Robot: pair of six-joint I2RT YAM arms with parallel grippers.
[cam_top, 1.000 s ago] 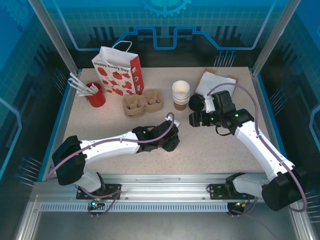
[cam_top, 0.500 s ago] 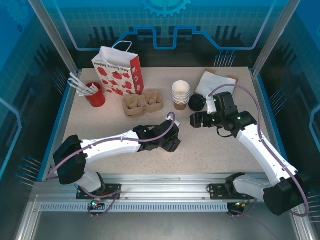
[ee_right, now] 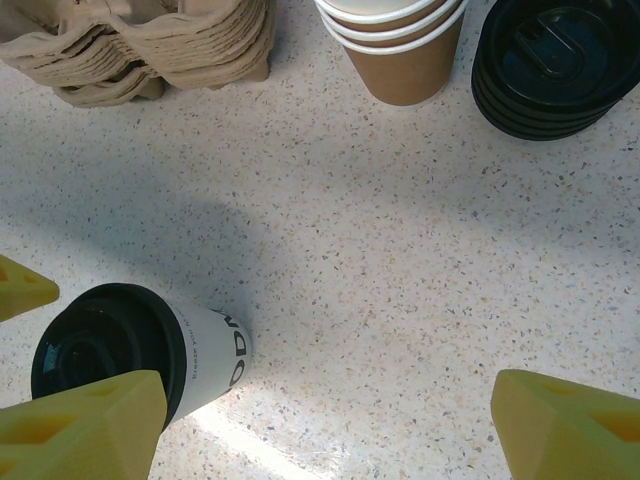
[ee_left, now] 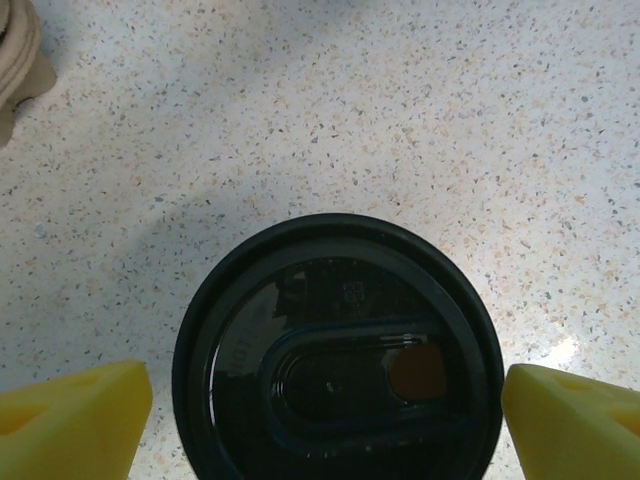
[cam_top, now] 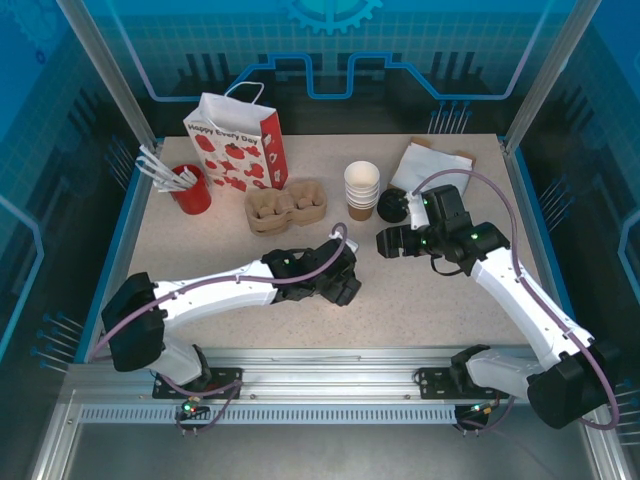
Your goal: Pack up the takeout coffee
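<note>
- Between the left gripper's [ee_left: 325, 425] yellow pads [ee_left: 70, 415] stood the takeout coffee [ee_left: 335, 350], a small pale paper cup under a round black plastic lid. The jaws were spread, bare table showed between the left pad and the lid's rim, and nothing was held.
- Just ahead of the right gripper [ee_right: 325, 425], close beside one of its pads, the same cup [ee_right: 140, 355] stood upright on the speckled white tabletop [ee_right: 400, 250]. Those jaws were also wide and empty.
- The step looked like taking hold of the cup, probably to carry it to the brown moulded-pulp cup carrier [ee_right: 140, 45] lying well beyond both tools.
- A good grasp would have meant sinking the left tool until its pads faced the paper wall below the lid's rim, since squeezing the lid could pop it off.
- Closing gently with the cup centred would have mattered, as thin paper buckles easily.
- The cup needed to stay upright, and the nearby right tool needed to keep out of the path.
</note>
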